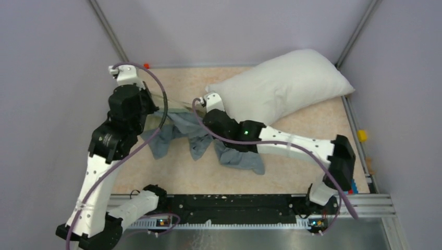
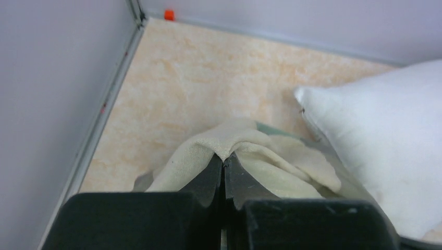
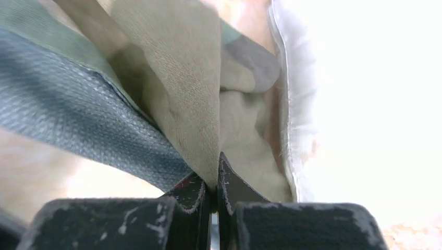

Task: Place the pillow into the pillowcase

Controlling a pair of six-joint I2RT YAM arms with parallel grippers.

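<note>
The white pillow lies at the back right of the table, tilted, its near corner beside my right gripper. It also shows in the left wrist view and, very bright, in the right wrist view. The grey-blue pillowcase is crumpled mid-table; its pale inner side shows. My left gripper is shut on its edge, held off the table. My right gripper is shut on another part of that edge, close against the pillow's corner. The cloth stretches between the two grippers.
Grey walls enclose the table on three sides, with metal corner posts. A small orange stop sits at the back left corner and a yellow one on the right rail. The black base rail runs along the near edge.
</note>
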